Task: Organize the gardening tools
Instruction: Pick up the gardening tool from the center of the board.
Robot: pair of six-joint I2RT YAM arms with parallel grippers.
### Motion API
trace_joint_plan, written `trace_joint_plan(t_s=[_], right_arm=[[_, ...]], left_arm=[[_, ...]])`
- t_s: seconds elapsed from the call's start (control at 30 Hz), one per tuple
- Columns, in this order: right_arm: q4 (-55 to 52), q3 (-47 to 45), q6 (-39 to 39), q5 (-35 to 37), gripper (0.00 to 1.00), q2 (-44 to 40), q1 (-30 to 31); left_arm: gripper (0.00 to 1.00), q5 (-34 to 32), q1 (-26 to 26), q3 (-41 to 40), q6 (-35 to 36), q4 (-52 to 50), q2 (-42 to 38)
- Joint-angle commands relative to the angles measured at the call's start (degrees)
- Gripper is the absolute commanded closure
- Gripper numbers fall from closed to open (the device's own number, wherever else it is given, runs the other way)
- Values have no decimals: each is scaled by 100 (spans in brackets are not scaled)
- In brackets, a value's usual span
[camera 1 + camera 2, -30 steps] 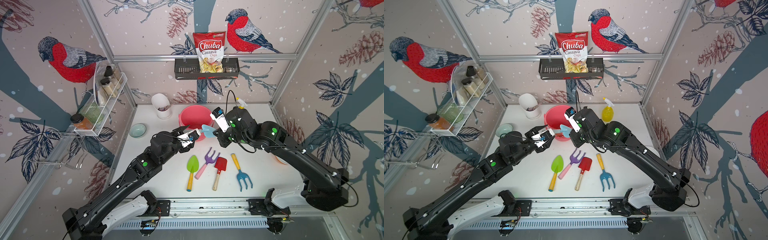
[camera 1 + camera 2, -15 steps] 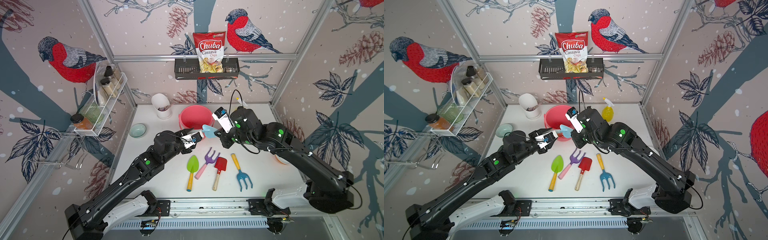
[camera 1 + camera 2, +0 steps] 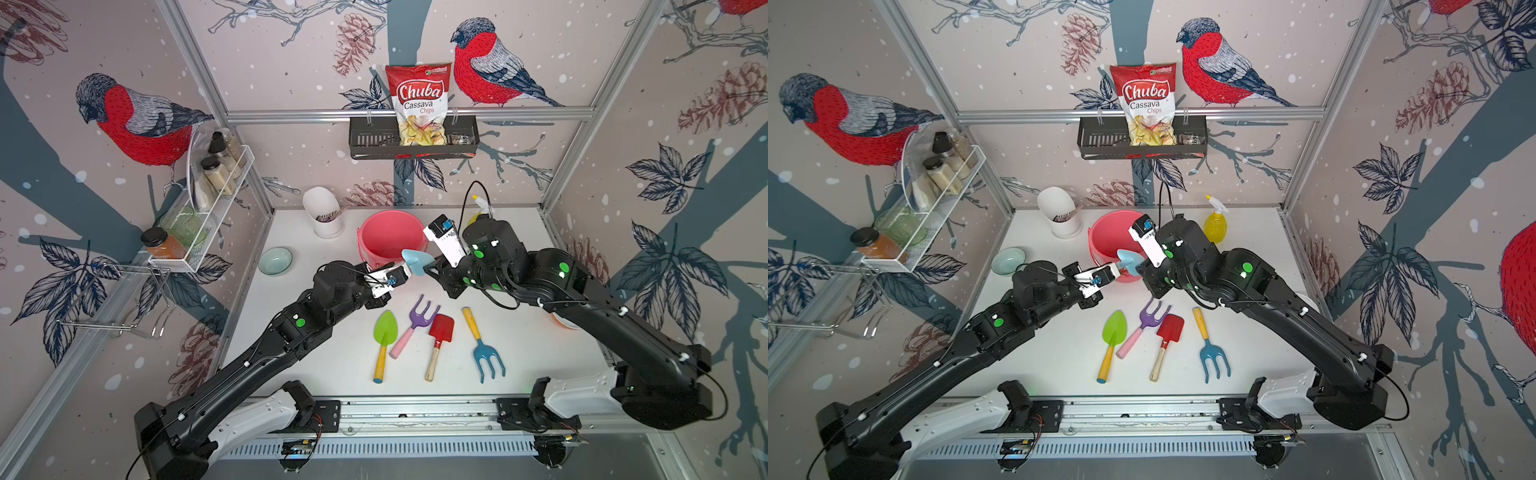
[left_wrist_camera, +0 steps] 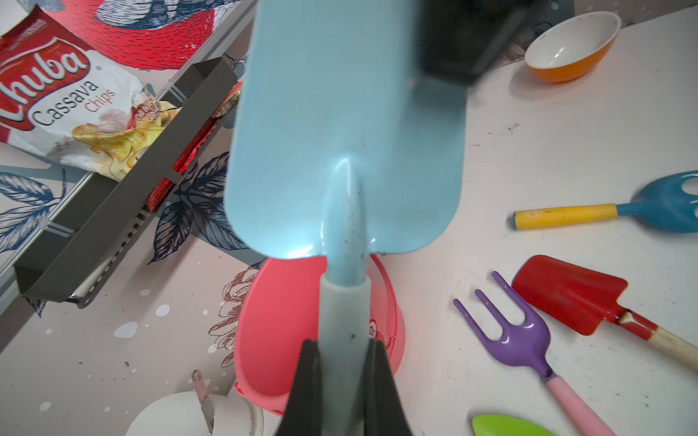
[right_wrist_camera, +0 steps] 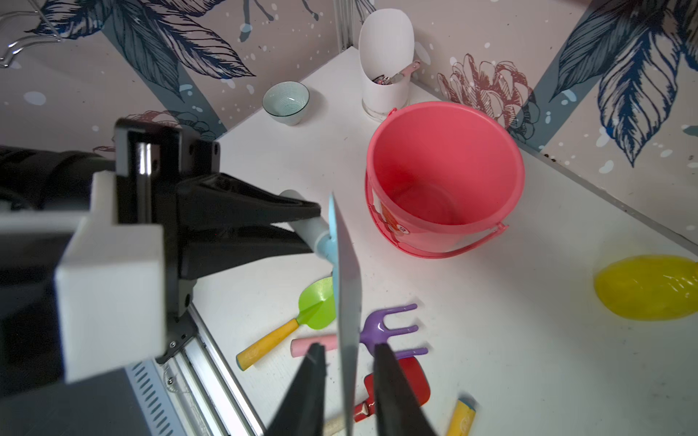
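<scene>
Walls [image 3: 291,50] printed with birds [image 3: 486,62] enclose white tabletop [image 3: 528,365].

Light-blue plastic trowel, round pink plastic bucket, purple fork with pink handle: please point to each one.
Light-blue plastic trowel [image 4: 332,132]: left wrist view, middle of the blade.
Round pink plastic bucket [image 5: 434,151]: right wrist view, inner wall.
Purple fork with pink handle [image 3: 417,319]: a top view, purple head below the tines.

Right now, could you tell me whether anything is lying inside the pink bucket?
No; in the right wrist view the pink bucket has a bare inside, and the light-blue trowel is outside it.
</scene>
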Motion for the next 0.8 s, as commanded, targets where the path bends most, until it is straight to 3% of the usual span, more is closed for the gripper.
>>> trace_joint_plan(t_s=[0.0,0.07,0.13,0.23,0.4,0.53,0.77], right_arm=[[403,-115,94,96,30,-138,-22],[551,-237,182,348,9,-269,-104],[786,-396,280,472,0,-381,-272],[1241,-797,491,401,0,-875,-614],[1773,-1445,742,169,0,-1351,-1003],[1991,-1888,838,122,0,-1439,-1102],[2483,-2536,1028,-91,0,-1475,-1278]], left_arm=[[100,-104,4,-86,-308,635,-21],[100,-297,4,-246,-480,951,-60],[100,-554,17,-494,-599,1404,-104],[100,-617,258,-864,-995,2161,-93],[100,9,1134,-1442,-2158,3835,13],[100,529,1607,-1438,-2828,4909,612],[100,1013,1832,-1178,-3626,6270,1883]])
